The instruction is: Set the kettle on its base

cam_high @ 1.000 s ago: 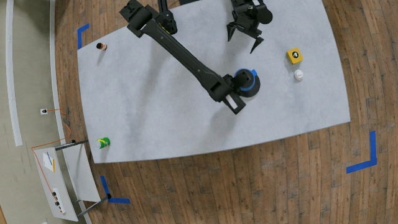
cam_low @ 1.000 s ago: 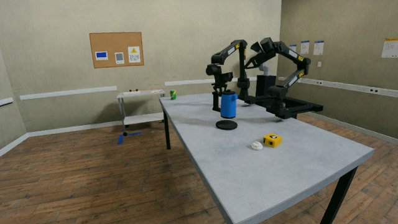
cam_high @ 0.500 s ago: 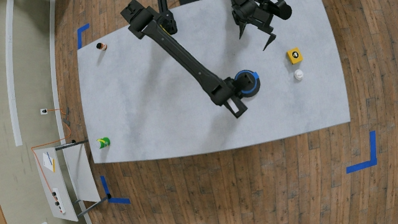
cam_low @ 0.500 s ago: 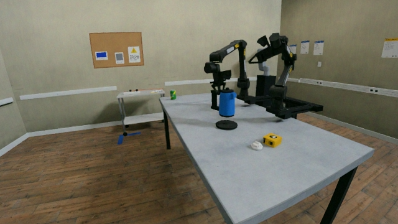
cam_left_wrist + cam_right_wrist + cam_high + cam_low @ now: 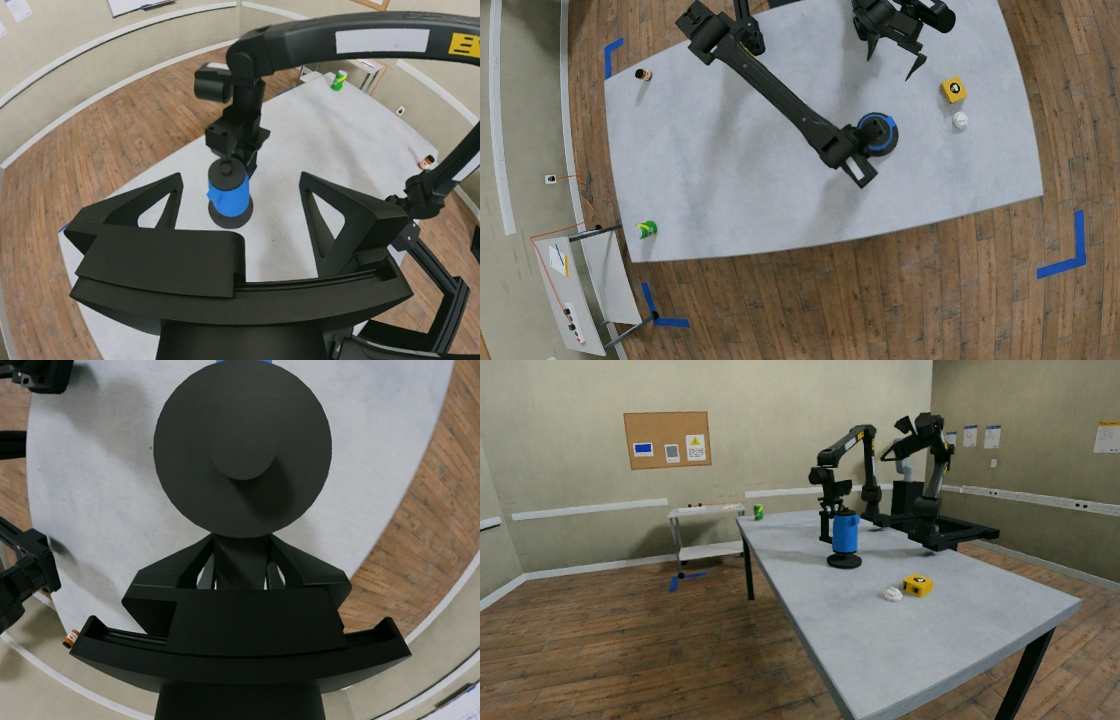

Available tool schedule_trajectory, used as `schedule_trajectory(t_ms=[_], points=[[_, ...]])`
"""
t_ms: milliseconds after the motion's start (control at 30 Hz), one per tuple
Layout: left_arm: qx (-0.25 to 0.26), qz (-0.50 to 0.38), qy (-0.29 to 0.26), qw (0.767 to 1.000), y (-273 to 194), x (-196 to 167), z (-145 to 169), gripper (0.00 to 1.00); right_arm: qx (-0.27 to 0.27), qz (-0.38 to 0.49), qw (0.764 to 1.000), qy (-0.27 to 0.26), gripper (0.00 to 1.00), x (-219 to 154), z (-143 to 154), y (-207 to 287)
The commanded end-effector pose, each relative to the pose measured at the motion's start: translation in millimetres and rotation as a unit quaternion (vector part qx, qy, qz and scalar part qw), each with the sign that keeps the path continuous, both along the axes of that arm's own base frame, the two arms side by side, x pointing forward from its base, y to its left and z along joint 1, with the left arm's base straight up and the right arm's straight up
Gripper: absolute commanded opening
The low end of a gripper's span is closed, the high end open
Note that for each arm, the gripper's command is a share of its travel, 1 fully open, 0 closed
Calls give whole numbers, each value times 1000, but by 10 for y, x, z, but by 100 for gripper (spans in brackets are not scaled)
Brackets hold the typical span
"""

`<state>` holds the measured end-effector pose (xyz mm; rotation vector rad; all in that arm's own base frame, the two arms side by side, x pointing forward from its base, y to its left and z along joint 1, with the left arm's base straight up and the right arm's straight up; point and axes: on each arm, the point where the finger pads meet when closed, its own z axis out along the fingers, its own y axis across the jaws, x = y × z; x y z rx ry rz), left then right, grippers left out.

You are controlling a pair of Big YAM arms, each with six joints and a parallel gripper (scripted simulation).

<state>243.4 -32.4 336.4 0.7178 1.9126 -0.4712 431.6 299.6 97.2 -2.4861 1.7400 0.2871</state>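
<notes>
Kettle [image 5: 891, 123] [image 5: 845, 533] [image 5: 231, 197] [image 5: 242, 445] held by its handle, pinched in the right gripper [image 5: 865, 150] [image 5: 829, 522] [image 5: 240, 163] [image 5: 241, 537]; it's upright, directly over its base [image 5: 890, 149] [image 5: 844, 563] [image 5: 232, 223]. Whether stud meets ring, I can't tell; probably only lowering remains. The left gripper [image 5: 888, 70] [image 5: 884, 458] [image 5: 241, 178], farther from the kettle, is spread wide.

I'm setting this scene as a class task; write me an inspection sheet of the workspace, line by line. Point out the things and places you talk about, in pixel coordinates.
Surface: grey table [image 5: 755, 200] [image 5: 930, 640] [image 5: 294, 112] [image 5: 96, 495]; spills, nothing seen.
Job's things: blue kettle [image 5: 891, 121] [image 5: 845, 532] [image 5: 232, 197] [image 5: 242, 445] upright over black base [image 5: 896, 142] [image 5: 844, 561] [image 5: 231, 222]; stud and ring hidden, seating unconfirmed.
Clutter: yellow box [image 5: 954, 89] [image 5: 918, 585], white object [image 5: 960, 120] [image 5: 893, 594], green can [image 5: 649, 229] [image 5: 758, 512] [image 5: 338, 80], small bottle [image 5: 643, 74] [image 5: 426, 161] [image 5: 71, 638].
Grippers: left gripper [image 5: 888, 70] [image 5: 883, 458] [image 5: 241, 174] open; right gripper [image 5: 864, 142] [image 5: 834, 510] [image 5: 248, 155] [image 5: 241, 541] closed on kettle's handle.
Cables: on table, nothing seen; orange cable [image 5: 545, 270] [image 5: 381, 77] beyond it.
Surroundings: wooden floor [image 5: 855, 300] [image 5: 630, 660] [image 5: 77, 174] [image 5: 426, 534].
</notes>
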Motion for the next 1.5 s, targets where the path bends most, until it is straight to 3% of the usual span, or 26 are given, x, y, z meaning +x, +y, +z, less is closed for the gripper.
schedule_trajectory(t_ms=[0, 200, 600, 1133, 1233, 1300, 1400, 1467], points=[[15, -5, -24, 1000, 28, 41, 268, 100, 15, 7, 1000, -15, 30, 46, -98, 131], [16, -5, -26, 1000, 30, 44, 270, 100, 23, 4, 999, -31, 30, 113, -53, 143], [14, -3, -24, 1000, 31, 45, 271, 100, 21, 4, 999, -25, 30, 36, -294, 89], [14, -3, -24, 1000, 31, 45, 271, 100, 12, 2, 1000, -18, 30, 18, -278, 34], [14, -3, -24, 1000, 31, 45, 271, 100, 12, 2, 1000, -18, 64, 18, -278, 34], [14, -3, -24, 1000, 31, 45, 271, 100, 12, 2, 1000, -18, 64, 18, -278, 34], [14, -3, -24, 1000, 31, 45, 271, 100, 12, 2, 1000, -18, 98, 18, -278, 34], [14, -3, -24, 1000, 31, 45, 271, 100, 12, 2, 1000, -18, 100, 18, -278, 34]])
